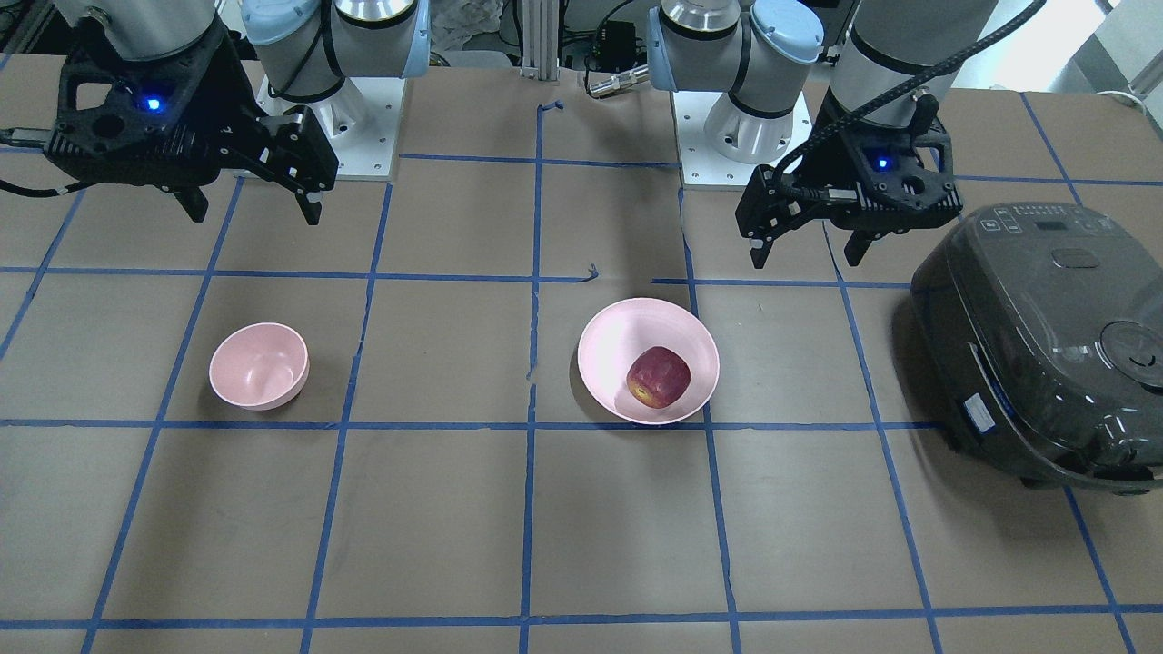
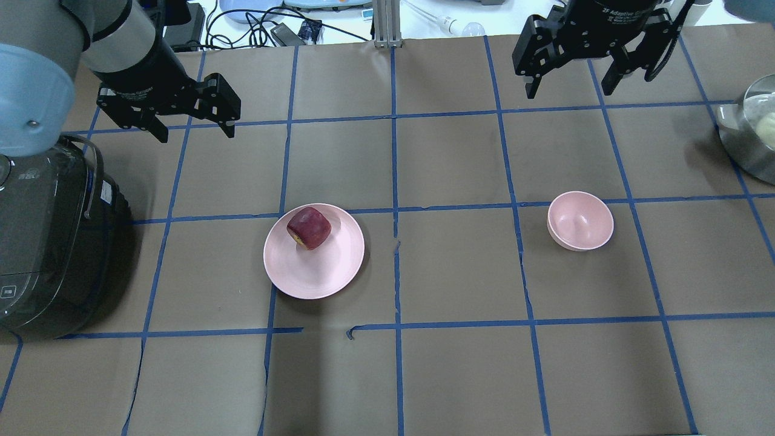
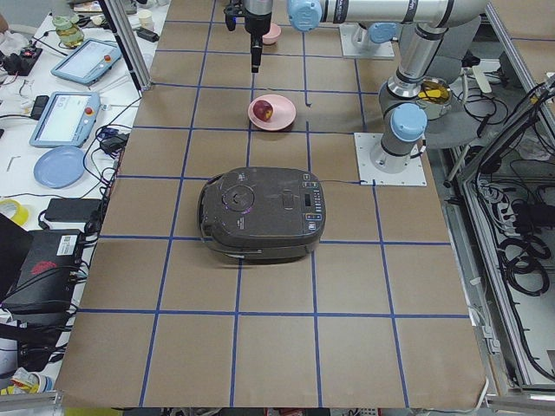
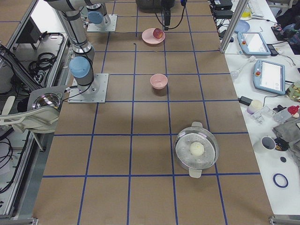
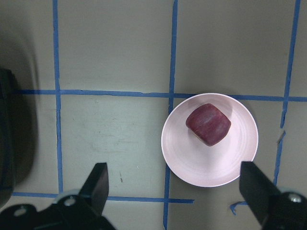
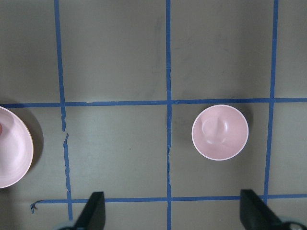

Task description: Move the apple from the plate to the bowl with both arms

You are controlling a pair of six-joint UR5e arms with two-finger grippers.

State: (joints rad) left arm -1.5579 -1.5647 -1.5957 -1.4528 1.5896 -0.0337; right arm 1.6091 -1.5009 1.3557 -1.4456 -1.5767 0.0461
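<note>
The dark red apple (image 1: pixel 659 376) (image 2: pixel 309 227) (image 5: pixel 208 124) lies on the wide pale pink plate (image 1: pixel 607 338) (image 2: pixel 321 275) (image 5: pixel 189 165), toward the plate's far edge in the overhead view. The small pale pink bowl (image 1: pixel 259 365) (image 2: pixel 580 221) (image 6: pixel 219 132) stands empty, about two grid squares to the plate's right in the overhead view. My left gripper (image 2: pixel 195 133) (image 1: pixel 807 262) (image 5: pixel 175 191) is open and empty, raised beyond the plate and to its left. My right gripper (image 2: pixel 569 92) (image 1: pixel 254 216) (image 6: pixel 172 211) is open and empty, raised beyond the bowl.
A dark rice cooker (image 2: pixel 42 242) (image 1: pixel 1045 345) stands on the table at my left side, near the left arm. A steel pot (image 2: pixel 751 130) holding a pale ball stands at the far right. Blue tape lines grid the brown table.
</note>
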